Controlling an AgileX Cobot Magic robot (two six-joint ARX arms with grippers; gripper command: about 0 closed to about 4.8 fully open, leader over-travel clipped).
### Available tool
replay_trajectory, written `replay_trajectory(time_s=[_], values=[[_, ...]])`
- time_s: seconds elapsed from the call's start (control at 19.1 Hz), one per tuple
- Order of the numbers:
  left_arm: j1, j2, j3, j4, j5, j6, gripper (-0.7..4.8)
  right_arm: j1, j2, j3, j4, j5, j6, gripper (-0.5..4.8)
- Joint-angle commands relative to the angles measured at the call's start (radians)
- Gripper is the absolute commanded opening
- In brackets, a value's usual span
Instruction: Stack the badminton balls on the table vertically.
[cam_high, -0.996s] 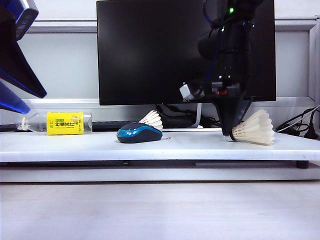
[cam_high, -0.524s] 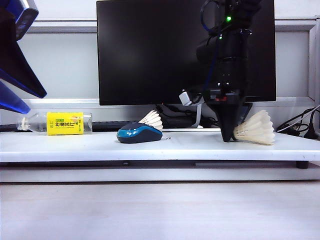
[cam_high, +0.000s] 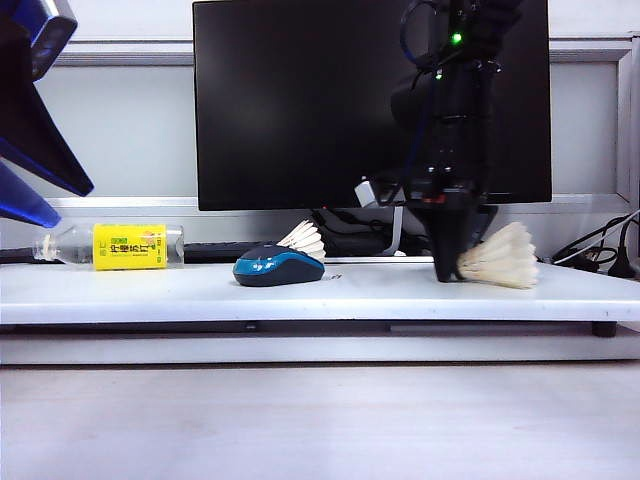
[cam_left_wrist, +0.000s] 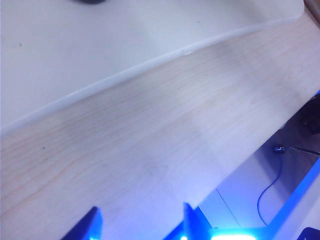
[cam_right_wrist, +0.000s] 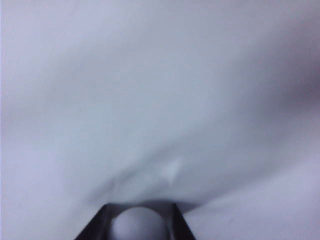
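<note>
Your nearer shuttlecock (cam_high: 497, 257) lies on its side on the white tabletop (cam_high: 320, 292), toward the 3 o'clock end in the exterior view, its feather skirt fanned out to 3 o'clock and its cork end hidden between the dark jaws of the right gripper (cam_high: 450, 270). That gripper points straight down at the tabletop, and in the right wrist view you see the rounded white cork tip (cam_right_wrist: 137, 223) sitting between the two dark fingers (cam_right_wrist: 100, 225), so the jaws are closed about the cork at a middling width; the rest of that view is blurred white and tells you nothing more. The second shuttlecock (cam_high: 304, 240) rests farther back near the middle of the tabletop, skirt tilted up, just behind the blue-black mouse (cam_high: 279, 268) and partly hidden by it. Behind both stands the black monitor (cam_high: 300, 100), and the right arm rises in front of its 3 o'clock half. At the 9 o'clock end of the tabletop a clear bottle with a yellow label (cam_high: 115, 246) lies on its side. The left gripper (cam_left_wrist: 140, 220) hangs well apart from all this, above the lower pale wood-grain surface (cam_left_wrist: 150, 160), off the tabletop's front edge; its blue-lit jaws stand wide with nothing between them.
</note>
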Motion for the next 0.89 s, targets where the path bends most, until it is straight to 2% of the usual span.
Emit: replay_trajectory(time_s=[0.05,0.47,0.89], values=[[0.0,-0.001,0.005,0.011,0.002,0.005,2.2,0.002,0.003,0.037,0.054,-0.102,0.046,1.15],[0.0,-0.001,0.005,0.012,0.002,0.005,2.2,0.001,-0.009,0.153,0.315,-0.319,0.268,1.16],[0.0,-0.001,0.005,0.012,0.002,0.005,2.2,0.0,-0.029,0.153,0.536,-0.491,0.388,1.27]])
